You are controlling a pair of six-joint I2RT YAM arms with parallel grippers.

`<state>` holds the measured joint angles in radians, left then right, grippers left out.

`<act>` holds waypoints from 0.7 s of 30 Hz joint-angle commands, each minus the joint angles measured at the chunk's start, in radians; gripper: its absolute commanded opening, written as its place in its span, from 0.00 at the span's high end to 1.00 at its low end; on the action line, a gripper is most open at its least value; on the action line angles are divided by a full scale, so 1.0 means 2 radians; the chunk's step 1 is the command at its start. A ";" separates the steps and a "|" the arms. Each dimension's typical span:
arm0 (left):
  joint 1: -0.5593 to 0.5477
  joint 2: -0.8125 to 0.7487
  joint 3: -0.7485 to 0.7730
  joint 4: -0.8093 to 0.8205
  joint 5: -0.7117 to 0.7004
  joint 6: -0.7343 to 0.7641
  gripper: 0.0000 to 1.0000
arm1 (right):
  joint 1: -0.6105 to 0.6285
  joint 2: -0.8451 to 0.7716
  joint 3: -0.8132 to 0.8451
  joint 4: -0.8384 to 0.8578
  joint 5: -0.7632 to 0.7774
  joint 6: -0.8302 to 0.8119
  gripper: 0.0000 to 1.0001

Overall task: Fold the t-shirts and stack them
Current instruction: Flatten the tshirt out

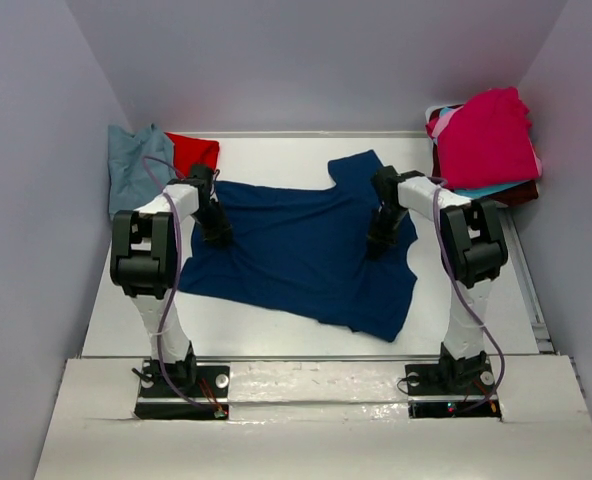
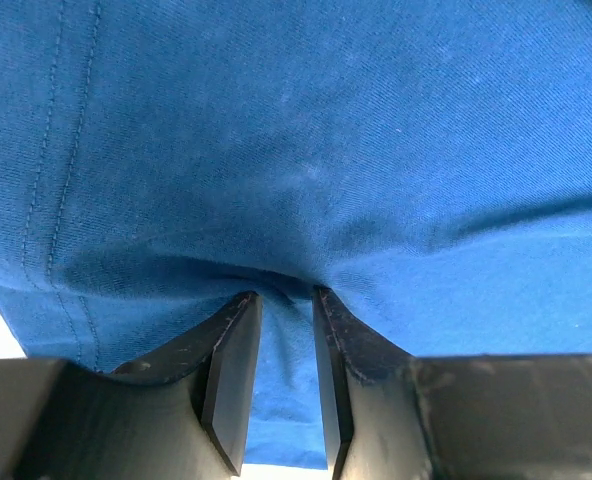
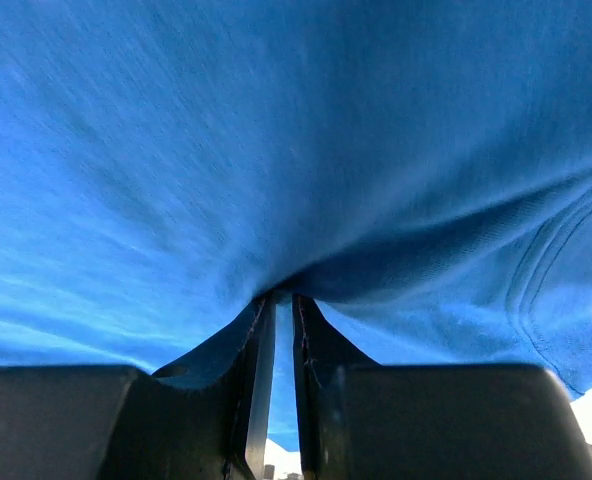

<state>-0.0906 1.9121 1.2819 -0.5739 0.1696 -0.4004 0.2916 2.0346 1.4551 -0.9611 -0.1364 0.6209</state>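
A navy t-shirt (image 1: 296, 250) lies spread and rumpled across the middle of the white table (image 1: 266, 330); no print shows on it. My left gripper (image 1: 216, 235) is down on its left part. In the left wrist view the left gripper (image 2: 287, 295) has a fold of the navy t-shirt (image 2: 326, 150) between its fingers. My right gripper (image 1: 376, 245) is down on the shirt's right side, below a sleeve. In the right wrist view the right gripper (image 3: 284, 298) pinches the navy t-shirt (image 3: 276, 150) at its tips, jaws nearly together.
A blue-grey tee (image 1: 131, 170) and a red tee (image 1: 193, 152) lie at the back left corner. A pile at the back right has a magenta tee (image 1: 486, 140) on top, with turquoise (image 1: 486, 190) and maroon (image 1: 521, 193) edges under it. Grey walls close in the sides.
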 commanded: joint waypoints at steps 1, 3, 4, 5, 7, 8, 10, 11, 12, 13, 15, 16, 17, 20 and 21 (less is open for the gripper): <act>-0.002 0.037 0.019 0.011 -0.007 0.007 0.59 | -0.028 0.036 0.059 -0.003 -0.003 -0.008 0.81; -0.002 0.042 0.028 0.006 -0.007 0.010 0.59 | -0.036 0.045 0.079 -0.013 -0.003 -0.013 0.81; -0.002 0.044 0.029 0.005 -0.006 0.011 0.59 | -0.041 0.048 0.094 -0.016 -0.001 -0.014 0.81; -0.002 0.045 0.031 0.005 -0.007 0.011 0.59 | -0.042 0.051 0.101 -0.019 0.002 -0.016 0.81; -0.002 0.046 0.029 0.008 -0.004 0.012 0.56 | -0.046 0.062 0.118 -0.022 0.011 -0.018 0.80; -0.002 0.049 0.030 0.009 -0.003 0.012 0.55 | -0.052 0.069 0.124 -0.023 0.011 -0.019 0.80; -0.002 0.063 0.041 0.009 0.001 0.012 0.53 | -0.058 0.096 0.157 -0.034 0.002 -0.023 0.80; 0.003 0.069 0.046 0.009 0.003 0.011 0.53 | -0.058 0.096 0.168 -0.039 0.002 -0.024 0.80; 0.003 0.074 0.061 0.009 0.003 0.010 0.54 | -0.063 0.115 0.180 -0.042 0.004 -0.024 0.80; 0.003 0.080 0.071 0.006 0.003 0.009 0.54 | -0.063 0.121 0.194 -0.043 0.006 -0.024 0.80; 0.003 0.095 0.090 0.004 0.000 0.006 0.53 | -0.063 0.135 0.241 -0.053 0.018 -0.027 0.79; 0.003 0.100 0.111 0.002 0.000 0.004 0.53 | -0.063 0.157 0.260 -0.058 0.029 -0.028 0.79; 0.003 0.115 0.124 -0.005 0.001 0.004 0.53 | -0.063 0.170 0.280 -0.062 0.028 -0.031 0.79; 0.003 0.145 0.171 -0.017 0.001 0.004 0.53 | -0.068 0.214 0.361 -0.079 0.010 -0.047 0.79; 0.003 0.151 0.189 -0.017 0.002 0.004 0.52 | -0.068 0.221 0.377 -0.079 0.010 -0.051 0.79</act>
<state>-0.0898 2.1181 1.5921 -0.6422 0.2127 -0.4046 0.1673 2.3974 2.0769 -1.1202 -0.1375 0.5674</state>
